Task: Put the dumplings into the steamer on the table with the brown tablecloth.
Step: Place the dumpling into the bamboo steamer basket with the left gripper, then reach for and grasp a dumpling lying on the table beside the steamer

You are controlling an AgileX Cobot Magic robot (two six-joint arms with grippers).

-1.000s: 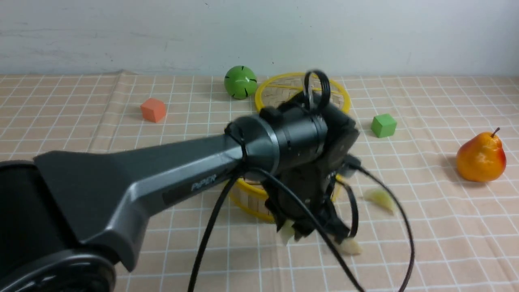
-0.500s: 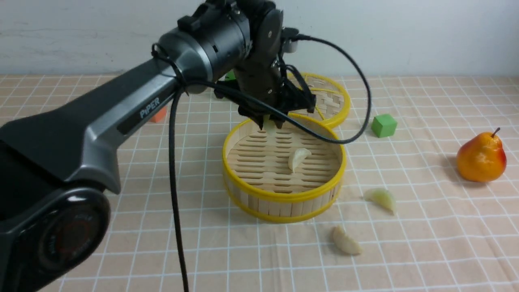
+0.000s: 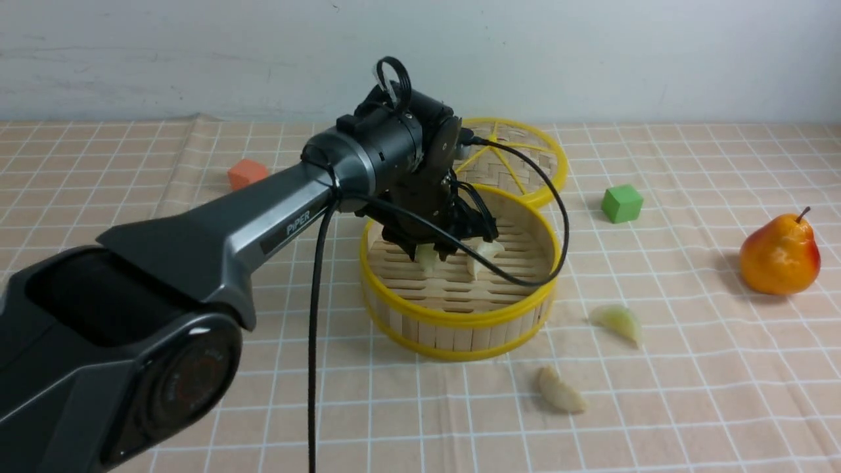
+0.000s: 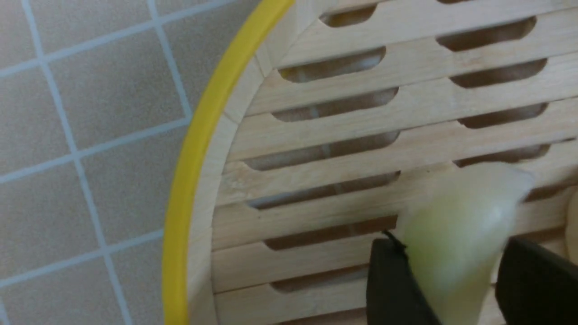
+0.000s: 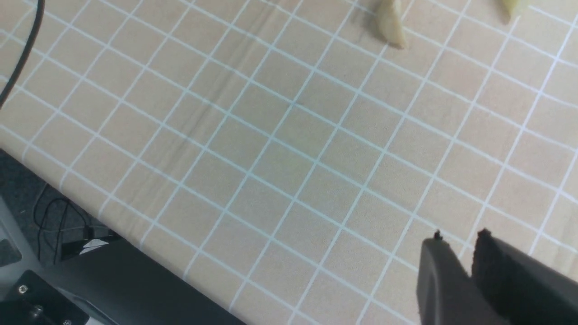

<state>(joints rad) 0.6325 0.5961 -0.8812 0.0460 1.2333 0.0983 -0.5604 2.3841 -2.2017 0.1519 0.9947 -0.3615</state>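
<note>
We saw the left tool [image 3: 437, 253] inside the steamer [image 3: 460, 320], jaws spread around a dumpling [image 4: 456, 234]; right tool [image 5: 458, 246] nearly closed, empty.

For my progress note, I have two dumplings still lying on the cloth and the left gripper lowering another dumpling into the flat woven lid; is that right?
Not quite: the left gripper is lowering its dumpling into the steamer, as the left wrist view's slatted floor shows. Two dumplings, one nearer and one farther, do lie on the cloth.
</note>
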